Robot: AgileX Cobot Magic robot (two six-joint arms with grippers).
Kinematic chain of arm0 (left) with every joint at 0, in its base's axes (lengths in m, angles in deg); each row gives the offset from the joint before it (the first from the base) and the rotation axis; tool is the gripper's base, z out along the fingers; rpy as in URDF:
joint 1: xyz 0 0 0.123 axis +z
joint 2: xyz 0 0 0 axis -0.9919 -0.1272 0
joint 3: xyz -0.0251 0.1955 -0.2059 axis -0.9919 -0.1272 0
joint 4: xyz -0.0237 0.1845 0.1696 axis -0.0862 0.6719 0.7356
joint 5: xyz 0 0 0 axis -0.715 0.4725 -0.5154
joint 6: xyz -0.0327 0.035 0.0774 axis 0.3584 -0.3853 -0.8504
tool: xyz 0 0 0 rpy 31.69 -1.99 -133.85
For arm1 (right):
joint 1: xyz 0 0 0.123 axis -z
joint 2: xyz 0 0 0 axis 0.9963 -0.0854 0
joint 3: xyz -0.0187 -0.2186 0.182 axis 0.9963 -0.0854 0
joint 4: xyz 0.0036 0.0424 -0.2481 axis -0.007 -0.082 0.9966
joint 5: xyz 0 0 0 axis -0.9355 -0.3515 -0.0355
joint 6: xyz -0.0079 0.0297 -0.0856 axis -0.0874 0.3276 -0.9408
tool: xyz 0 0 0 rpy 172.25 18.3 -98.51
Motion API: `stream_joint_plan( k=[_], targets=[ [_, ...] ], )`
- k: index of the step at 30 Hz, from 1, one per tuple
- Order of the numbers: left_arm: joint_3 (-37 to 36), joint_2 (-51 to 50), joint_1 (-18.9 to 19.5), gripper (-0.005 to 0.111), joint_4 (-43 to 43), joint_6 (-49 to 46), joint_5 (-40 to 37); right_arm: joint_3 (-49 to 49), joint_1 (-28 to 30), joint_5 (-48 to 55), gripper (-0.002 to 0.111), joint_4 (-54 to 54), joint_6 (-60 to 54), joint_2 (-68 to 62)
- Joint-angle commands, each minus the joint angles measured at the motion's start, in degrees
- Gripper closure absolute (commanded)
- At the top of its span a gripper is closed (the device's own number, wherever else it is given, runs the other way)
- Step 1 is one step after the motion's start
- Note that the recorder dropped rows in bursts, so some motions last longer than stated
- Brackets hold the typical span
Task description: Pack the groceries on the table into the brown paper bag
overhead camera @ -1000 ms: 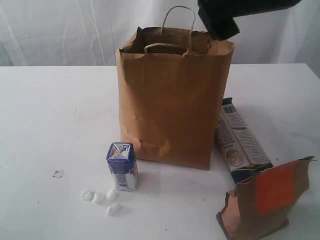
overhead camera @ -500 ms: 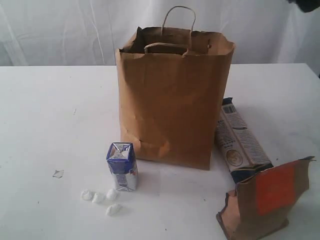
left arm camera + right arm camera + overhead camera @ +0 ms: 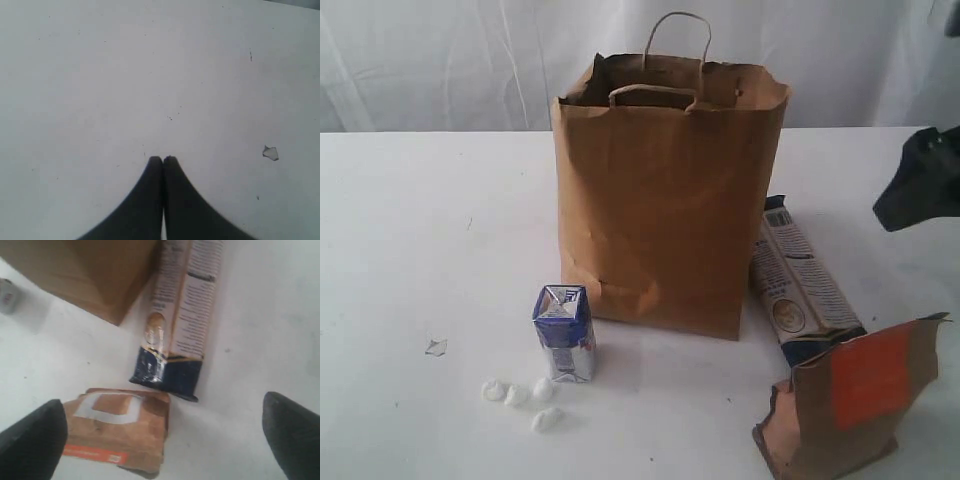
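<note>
The brown paper bag [image 3: 665,200] stands upright on the table [image 3: 420,230]; the small blue-white carton [image 3: 563,333] stands by its front left corner; the long blue-white packet [image 3: 802,285] lies along its right side, the brown pouch [image 3: 850,400] at the packet's near end; the right gripper [image 3: 162,432] hangs over both, jaws spread wide, empty; the left gripper [image 3: 162,160] is pressed together above bare tabletop.

print on long blue-white packet [image 3: 185,315] blurred, nothing legible

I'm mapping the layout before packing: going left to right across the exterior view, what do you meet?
Paper scrap → small blue-white carton → brown paper bag → long blue-white packet → right arm.
</note>
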Motion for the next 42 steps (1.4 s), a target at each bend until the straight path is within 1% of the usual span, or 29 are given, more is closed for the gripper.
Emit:
stream_joint_plan(
  k=[1,4,8,12,14,15,17,21,22,23,26,29,30,31,32,35,40,41,42],
  targets=[
    [-0.33,-0.13,-0.04,0.107,0.52,0.13,-0.05,0.02,-4.58,0.17,0.01,-5.37,-7.41,3.87],
    [-0.33,-0.13,-0.04,0.107,0.52,0.13,-0.05,-0.54,-9.25,0.17,0.01,-5.37,-7.87,3.89],
    [-0.33,-0.13,-0.04,0.107,0.52,0.13,-0.05,-3.57,-15.08,0.17,0.01,-5.26,-15.28,3.77],
    [-0.33,-0.13,-0.04,0.107,0.52,0.13,-0.05,-6.78,-19.95,0.17,0.01,-4.6,-15.29,3.77],
    [-0.33,-0.13,-0.04,0.107,0.52,0.13,-0.05,-7.78,-22.0,0.17,0.01,-1.47,-15.38,3.77],
    [-0.33,-0.13,-0.04,0.107,0.52,0.13,-0.05,-8.54,-23.42,0.17,0.01,3.01,-16.11,3.77],
    [-0.33,-0.13,-0.04,0.107,0.52,0.13,-0.05,-9.15,-24.05,0.17,0.01,8.85,-18.31,3.77],
    [-0.33,-0.13,-0.04,0.107,0.52,0.13,-0.05,-9.34,-24.56,0.17,0.01,6.13,-18.53,3.77],
    [-0.33,-0.13,-0.04,0.107,0.52,0.13,-0.05,-10.14,-24.69,0.17,0.01,6.3,-21.15,3.77],
    [-0.33,-0.13,-0.04,0.107,0.52,0.13,-0.05,-12.43,-24.69,0.17,0.01,7.47,-25.97,3.67],
    [-0.33,-0.13,-0.04,0.107,0.52,0.13,-0.05,-17.55,-24.69,0.17,0.01,11.25,-26.73,3.19],
    [-0.33,-0.13,-0.04,0.107,0.52,0.13,-0.05,-19.19,-24.69,-0.28,0.011,13.72,-26.73,3.19],
    [-0.33,-0.13,-0.04,0.107,0.52,0.13,-0.05,-20.21,-24.69,-3.35,0.017,13.55,-26.73,3.19],
    [-0.33,-0.13,-0.04,0.107,0.52,0.13,-0.05,-20.49,-24.69,-4.1,0.021,12.97,-26.73,3.19],
    [-0.33,-0.13,-0.04,0.107,0.52,0.13,-0.05,-20.57,-24.69,-4.65,0.03,12.64,-26.73,3.19],
    [-0.33,-0.13,-0.04,0.107,0.52,0.13,-0.05,-20.57,-24.69,-4.97,0.052,12.89,-26.73,3.19],
    [-0.33,-0.13,-0.04,0.107,0.52,0.13,-0.05,-20.45,-24.69,-6.04,0.1,12.96,-26.63,3.3],
    [-0.33,-0.13,-0.04,0.107,0.52,0.13,-0.05,-20.45,-24.69,-6.04,0.106,12.96,-26.28,3.3],
    [-0.33,-0.13,-0.04,0.107,0.52,0.13,-0.05,-20.37,-24.69,-6.04,0.108,12.96,-25.49,3.3]
  ],
)
